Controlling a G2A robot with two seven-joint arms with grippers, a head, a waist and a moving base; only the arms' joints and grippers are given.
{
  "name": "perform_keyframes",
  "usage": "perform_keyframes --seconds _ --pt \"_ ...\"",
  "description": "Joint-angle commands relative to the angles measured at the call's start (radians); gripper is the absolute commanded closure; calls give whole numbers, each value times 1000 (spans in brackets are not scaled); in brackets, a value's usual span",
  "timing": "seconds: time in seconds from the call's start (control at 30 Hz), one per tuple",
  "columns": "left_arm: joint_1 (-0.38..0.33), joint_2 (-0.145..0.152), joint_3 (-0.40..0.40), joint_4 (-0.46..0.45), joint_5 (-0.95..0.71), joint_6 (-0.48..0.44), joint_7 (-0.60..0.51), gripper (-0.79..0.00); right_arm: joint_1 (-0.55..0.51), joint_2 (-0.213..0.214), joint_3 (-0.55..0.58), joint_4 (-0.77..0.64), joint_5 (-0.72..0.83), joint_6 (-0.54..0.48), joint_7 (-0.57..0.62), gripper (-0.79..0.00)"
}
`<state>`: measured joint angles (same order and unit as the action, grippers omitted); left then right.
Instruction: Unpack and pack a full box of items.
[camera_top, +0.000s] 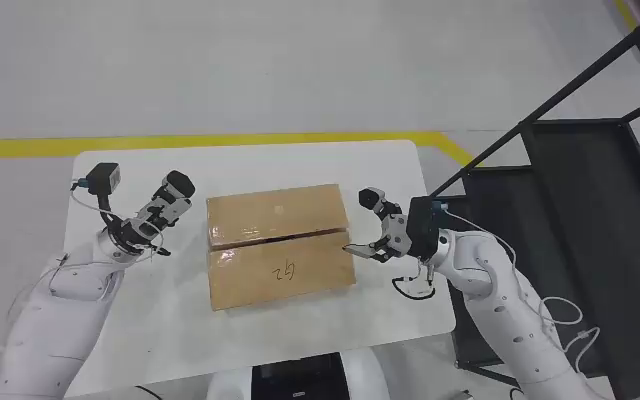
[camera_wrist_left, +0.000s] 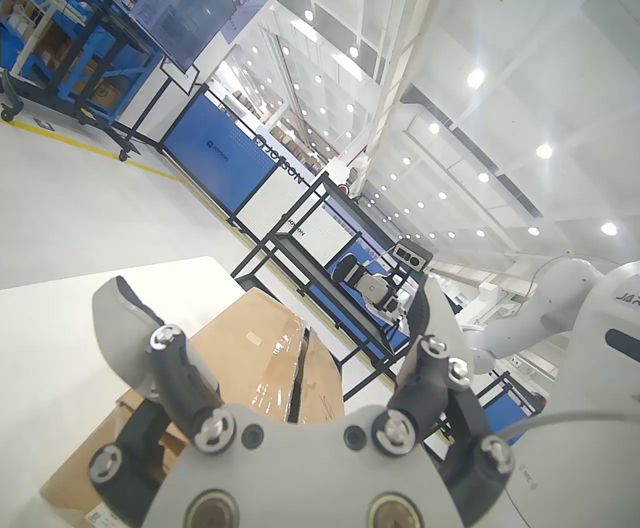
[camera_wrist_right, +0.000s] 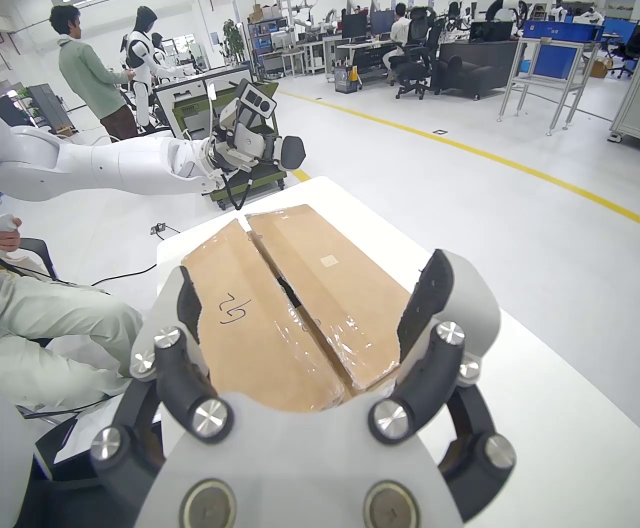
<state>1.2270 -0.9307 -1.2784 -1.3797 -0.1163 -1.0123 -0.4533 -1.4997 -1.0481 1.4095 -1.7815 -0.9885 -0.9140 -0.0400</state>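
A brown cardboard box (camera_top: 278, 246) lies in the middle of the white table (camera_top: 150, 330), its two top flaps folded down with a slit seam between them and clear tape at the ends. My left gripper (camera_top: 170, 215) hovers open just off the box's left end, tilted upward. In the left wrist view the box (camera_wrist_left: 260, 345) lies beyond my open gripper (camera_wrist_left: 280, 310). My right gripper (camera_top: 368, 225) stands open at the box's right end, one fingertip close to the edge. From the right wrist the box (camera_wrist_right: 300, 295) lies between the spread fingers (camera_wrist_right: 425, 300).
A black metal rack (camera_top: 560, 200) stands right beside the table's right edge. Yellow floor tape (camera_top: 200, 143) runs behind the table. Bare table surface lies on the left and at the front of the box.
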Motion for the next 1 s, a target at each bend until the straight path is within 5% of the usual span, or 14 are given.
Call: perform_keyframes --seconds 0.0,0.63,0.8,0.97 --pt "0 0 0 0 0 0 0 -784 0 0 0 0 0 0 0 -784" --pt "0 0 0 0 0 0 0 -784 0 0 0 0 0 0 0 -784" --pt "0 0 0 0 0 0 0 -785 23 6 -21 94 205 -98 33 -785" --pt "0 0 2 -27 20 17 -17 -785 51 41 -71 165 585 -98 258 -785"
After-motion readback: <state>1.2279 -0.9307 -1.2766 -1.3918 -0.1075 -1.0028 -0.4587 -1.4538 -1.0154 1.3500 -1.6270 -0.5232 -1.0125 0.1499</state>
